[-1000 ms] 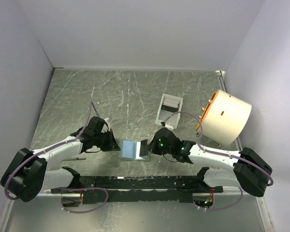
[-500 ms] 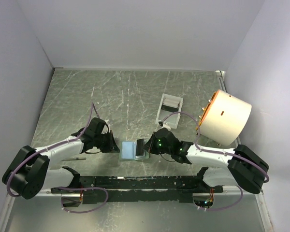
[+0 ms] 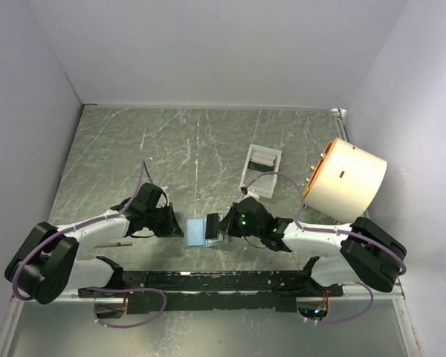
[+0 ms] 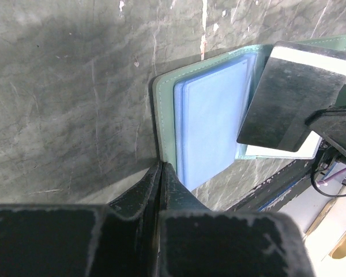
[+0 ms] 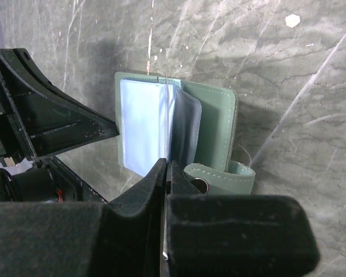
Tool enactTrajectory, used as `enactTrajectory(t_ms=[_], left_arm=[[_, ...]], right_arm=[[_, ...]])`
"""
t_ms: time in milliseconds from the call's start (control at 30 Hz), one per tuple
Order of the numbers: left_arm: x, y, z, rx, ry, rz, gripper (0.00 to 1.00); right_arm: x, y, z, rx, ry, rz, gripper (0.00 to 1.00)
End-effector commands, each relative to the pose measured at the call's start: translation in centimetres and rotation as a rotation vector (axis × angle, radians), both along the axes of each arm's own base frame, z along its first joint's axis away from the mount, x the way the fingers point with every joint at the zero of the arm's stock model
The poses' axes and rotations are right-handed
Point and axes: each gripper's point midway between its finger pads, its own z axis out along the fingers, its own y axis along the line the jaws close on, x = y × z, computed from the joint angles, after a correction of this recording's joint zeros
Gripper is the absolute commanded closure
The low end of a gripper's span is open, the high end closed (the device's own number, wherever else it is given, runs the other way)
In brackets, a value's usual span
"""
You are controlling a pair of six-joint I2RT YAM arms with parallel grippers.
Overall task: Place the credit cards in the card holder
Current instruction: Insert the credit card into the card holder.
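Note:
The sage-green card holder [image 3: 198, 230] lies open on the table between both arms, its pale blue sleeves [image 4: 210, 121] facing up. My left gripper [image 4: 161, 166] is shut, its tips pinching the holder's left cover edge [image 4: 163, 115]. A dark credit card [image 4: 288, 95] hangs tilted over the holder's right half, and my right gripper [image 5: 168, 164] is shut on it. From the right wrist the card shows only as a thin line [image 5: 168, 115] standing in the sleeves. The snap strap [image 5: 222, 176] curls beside the right fingers. From above, the right gripper [image 3: 223, 224] sits at the holder's right side.
A white rectangular tray [image 3: 260, 165] lies further back, right of centre. A large beige cylinder [image 3: 347, 181] rests at the right, near the wall. A black rail [image 3: 208, 281] runs along the near edge between the arm bases.
My right gripper has moved slightly left with the card, over the holder's right half. The left gripper has stayed at the left edge.

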Motion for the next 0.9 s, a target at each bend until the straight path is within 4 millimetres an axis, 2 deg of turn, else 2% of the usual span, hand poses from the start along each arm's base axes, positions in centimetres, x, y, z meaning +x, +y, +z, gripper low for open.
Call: enactTrajectory(t_ms=[0, 233, 867], left_arm=[[-0.2, -0.7, 0.3, -0.035, -0.003, -0.021, 0.9], [-0.2, -0.7, 0.2, -0.034, -0.005, -0.021, 0.91], [-0.1, -0.7, 0.3, -0.031, -0.007, -0.021, 0.92]], right_arm=[[-0.3, 0.1, -0.7, -0.002, 0.003, 0.012, 1.0], [-0.7, 0.6, -1.3, -0.001, 0.034, 0.032, 1.0], [-1.4, 0.0, -2.6, -0.061, 0.091, 0.036, 1.0]])
